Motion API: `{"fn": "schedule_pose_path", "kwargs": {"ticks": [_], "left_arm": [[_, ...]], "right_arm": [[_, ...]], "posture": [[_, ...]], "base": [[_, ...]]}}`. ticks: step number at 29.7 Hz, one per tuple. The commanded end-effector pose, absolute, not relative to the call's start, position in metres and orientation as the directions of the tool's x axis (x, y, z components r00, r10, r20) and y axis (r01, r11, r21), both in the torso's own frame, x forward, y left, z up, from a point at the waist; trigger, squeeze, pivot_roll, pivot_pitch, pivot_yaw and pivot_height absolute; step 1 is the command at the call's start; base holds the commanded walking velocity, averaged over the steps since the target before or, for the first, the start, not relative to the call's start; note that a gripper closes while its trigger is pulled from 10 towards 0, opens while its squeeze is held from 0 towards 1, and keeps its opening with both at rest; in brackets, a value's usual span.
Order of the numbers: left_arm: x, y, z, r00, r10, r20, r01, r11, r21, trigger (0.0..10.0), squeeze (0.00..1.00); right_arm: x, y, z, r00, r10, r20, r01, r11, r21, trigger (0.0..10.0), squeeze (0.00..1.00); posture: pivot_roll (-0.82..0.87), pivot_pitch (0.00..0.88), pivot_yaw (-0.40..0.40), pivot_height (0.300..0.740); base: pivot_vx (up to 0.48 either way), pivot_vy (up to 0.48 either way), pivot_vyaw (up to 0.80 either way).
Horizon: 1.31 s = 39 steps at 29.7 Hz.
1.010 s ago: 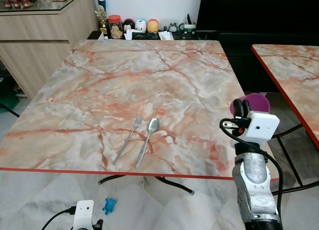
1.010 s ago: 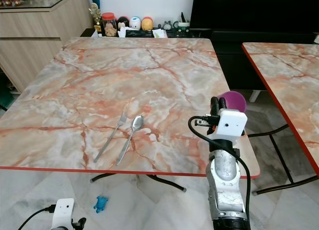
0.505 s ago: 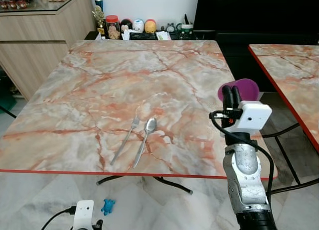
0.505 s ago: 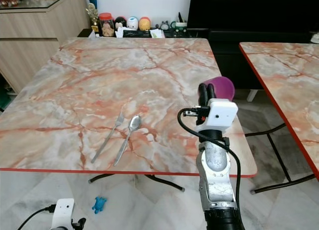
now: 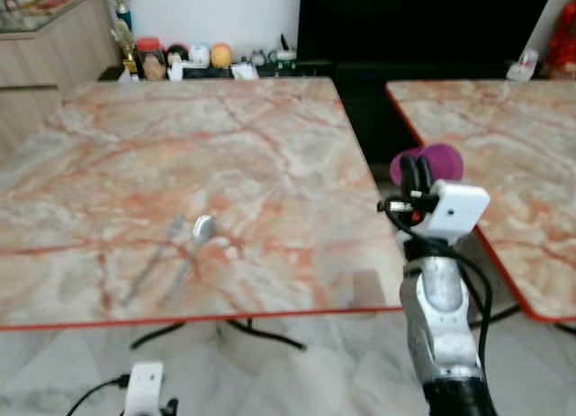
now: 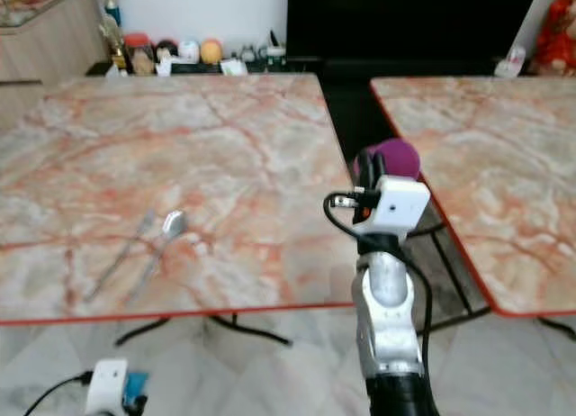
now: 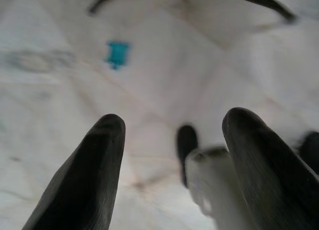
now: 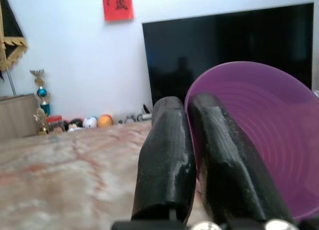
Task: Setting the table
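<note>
A fork (image 5: 155, 255) and a spoon (image 5: 193, 246) lie side by side on the near table (image 5: 225, 155), the fork to the left, both toward its front edge. A second table (image 5: 504, 155) stands to the right across a gap, where the raised right gripper (image 5: 413, 170) holds a bowl (image 5: 436, 161) by its rim. Jars and figurines (image 5: 193, 56) line a shelf behind the near table; the left gripper (image 7: 169, 155) hangs above the floor (image 7: 60, 100), near a small toy (image 7: 117, 54).

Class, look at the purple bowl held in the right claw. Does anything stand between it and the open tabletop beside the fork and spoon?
Nothing visible does. The right claw holds the purple bowl off the table's right edge; the marble between it and the spoon and fork is bare.
</note>
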<state>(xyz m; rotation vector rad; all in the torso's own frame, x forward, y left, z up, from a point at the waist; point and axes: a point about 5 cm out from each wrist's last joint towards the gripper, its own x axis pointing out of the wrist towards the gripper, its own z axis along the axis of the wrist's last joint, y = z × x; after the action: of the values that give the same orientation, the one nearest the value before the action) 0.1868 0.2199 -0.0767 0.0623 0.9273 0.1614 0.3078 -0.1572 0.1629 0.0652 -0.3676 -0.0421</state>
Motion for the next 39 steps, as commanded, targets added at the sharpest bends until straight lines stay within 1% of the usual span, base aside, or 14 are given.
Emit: {"fn": "schedule_pose_path", "kwargs": {"ticks": [1, 8, 13, 18, 20, 27, 39], "left_arm": [[0.1797, 0.2218, -0.0800, 0.567, 0.167, -0.807, -0.101, 0.986, 0.133, 10.0, 0.00], [0.1807, 0.2220, -0.0795, 0.568, 0.167, -0.806, -0.099, 0.986, 0.135, 10.0, 0.00], [0.1809, 0.2218, -0.0794, 0.568, 0.167, -0.806, -0.100, 0.986, 0.134, 10.0, 0.00], [0.1810, 0.2217, -0.0794, 0.569, 0.166, -0.806, -0.099, 0.986, 0.134, 10.0, 0.00], [0.1811, 0.2216, -0.0794, 0.569, 0.166, -0.806, -0.099, 0.986, 0.134, 10.0, 0.00], [0.1810, 0.2215, -0.0795, 0.568, 0.167, -0.806, -0.099, 0.986, 0.134, 10.0, 0.00], [0.1811, 0.2211, -0.0795, 0.568, 0.167, -0.806, -0.105, 0.986, 0.131, 10.0, 0.00]], "right_arm": [[0.3095, -0.1556, 0.1691, 0.924, -0.048, 0.379, 0.020, 0.997, 0.077, 10.0, 0.00], [0.3109, -0.1570, 0.1681, 0.930, -0.037, 0.366, 0.019, 0.998, 0.053, 10.0, 0.00], [0.3103, -0.1559, 0.1704, 0.927, -0.009, 0.376, 0.010, 1.000, 0.002, 10.0, 0.00], [0.3103, -0.1547, 0.1702, 0.927, -0.003, 0.375, -0.004, 1.000, 0.020, 10.0, 0.00], [0.3108, -0.1545, 0.1701, 0.928, -0.010, 0.372, -0.005, 0.999, 0.039, 10.0, 0.00], [0.3108, -0.1538, 0.1698, 0.930, 0.001, 0.369, -0.012, 1.000, 0.027, 10.0, 0.00], [0.3125, -0.1586, 0.1729, 0.931, -0.014, 0.365, 0.003, 0.999, 0.032, 10.0, 0.00]], "posture": [[-0.02, 0.000, 0.005, 0.740], [-0.02, 0.000, 0.006, 0.740], [-0.02, 0.000, 0.007, 0.740], [-0.02, 0.000, 0.006, 0.740], [-0.02, 0.000, 0.006, 0.740], [-0.02, 0.000, 0.005, 0.740], [-0.02, 0.000, 0.005, 0.740]], "base": [[0.000, -0.480, 0.00], [0.000, -0.480, 0.00], [0.000, -0.480, 0.00], [0.000, -0.460, 0.77], [0.000, -0.480, 0.00], [0.000, -0.480, 0.00], [0.000, -0.024, 0.00]]}}
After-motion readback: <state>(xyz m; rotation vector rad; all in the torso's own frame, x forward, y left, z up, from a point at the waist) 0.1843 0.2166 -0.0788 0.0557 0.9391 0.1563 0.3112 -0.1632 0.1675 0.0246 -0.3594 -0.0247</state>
